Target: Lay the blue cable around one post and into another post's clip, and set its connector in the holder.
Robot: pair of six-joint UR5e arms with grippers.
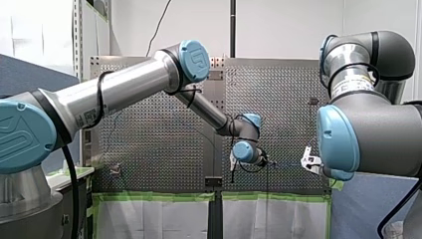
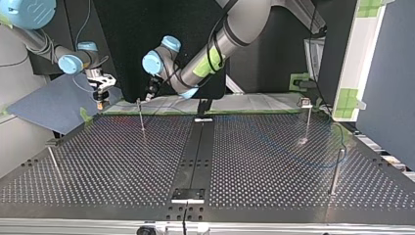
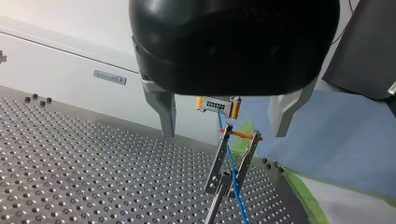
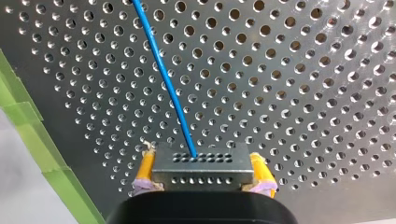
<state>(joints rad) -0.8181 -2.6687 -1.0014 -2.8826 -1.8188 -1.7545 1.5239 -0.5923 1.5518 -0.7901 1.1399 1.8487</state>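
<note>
My right gripper is shut on the grey connector, with a yellow pad on each side. The blue cable runs from the connector out over the perforated table. In the left wrist view my left gripper stands open, and its metal fingers straddle the forked clip post from above without touching it. The cable passes between the clip's prongs, under an orange band, up to the connector. In the top view that clip post stands near both grippers at the far left.
The top view shows more thin posts on the table: one at the far right, one at the near right and one at the near left. A small block sits on the central dark strip. Green tape edges the table.
</note>
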